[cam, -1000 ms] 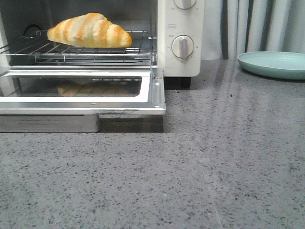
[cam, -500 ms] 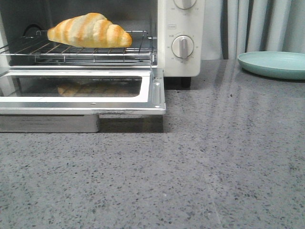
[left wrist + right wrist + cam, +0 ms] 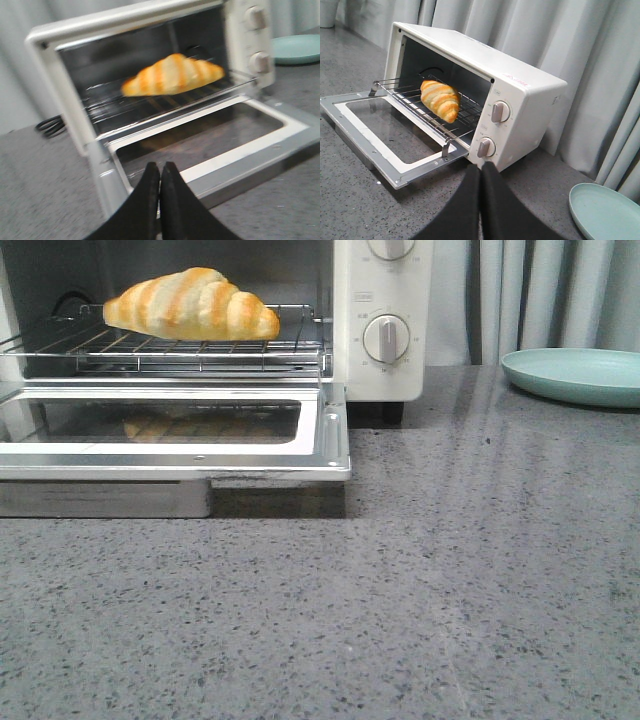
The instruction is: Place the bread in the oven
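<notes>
The bread (image 3: 190, 304), a golden-orange roll with pale stripes, lies on the wire rack (image 3: 160, 348) inside the cream-white oven (image 3: 380, 300). The oven's glass door (image 3: 170, 432) hangs open, flat over the counter. The bread also shows in the left wrist view (image 3: 172, 75) and in the right wrist view (image 3: 440, 100). My left gripper (image 3: 160, 167) is shut and empty, in front of the open door. My right gripper (image 3: 482, 165) is shut and empty, over the counter in front of the oven's dials (image 3: 487, 147). Neither gripper shows in the front view.
A pale green plate (image 3: 575, 375) sits on the speckled grey counter (image 3: 420, 590) at the right, also in the right wrist view (image 3: 605, 212). Grey curtains (image 3: 540, 295) hang behind. A black cord (image 3: 50, 125) lies by the oven's side.
The front view has shifted very slightly; the bread, oven and plate stay where they were.
</notes>
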Robot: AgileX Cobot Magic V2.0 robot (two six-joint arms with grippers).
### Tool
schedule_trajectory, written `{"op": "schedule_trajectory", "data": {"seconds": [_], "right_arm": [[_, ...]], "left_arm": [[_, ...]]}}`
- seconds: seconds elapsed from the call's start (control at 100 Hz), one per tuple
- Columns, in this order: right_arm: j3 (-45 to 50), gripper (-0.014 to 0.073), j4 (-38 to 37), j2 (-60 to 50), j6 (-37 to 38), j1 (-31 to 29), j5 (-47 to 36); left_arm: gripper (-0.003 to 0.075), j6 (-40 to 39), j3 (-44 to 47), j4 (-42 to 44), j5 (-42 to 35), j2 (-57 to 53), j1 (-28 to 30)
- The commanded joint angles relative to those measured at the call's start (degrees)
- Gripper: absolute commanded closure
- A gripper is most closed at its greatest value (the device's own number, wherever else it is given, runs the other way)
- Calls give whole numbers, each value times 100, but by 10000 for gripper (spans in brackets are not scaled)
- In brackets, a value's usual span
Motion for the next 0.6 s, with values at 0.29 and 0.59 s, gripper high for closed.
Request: {"op": "schedule_trajectory", "data": {"seconds": [0.29, 0.59], "right_arm": [[-130, 663, -134, 71, 27, -27, -423], [-130, 663, -134, 71, 27, -27, -423]], "left_arm": [[741, -2913, 1318, 2005, -1637, -549, 750], [741, -3203, 1450, 1995, -85, -1003, 750]]}}
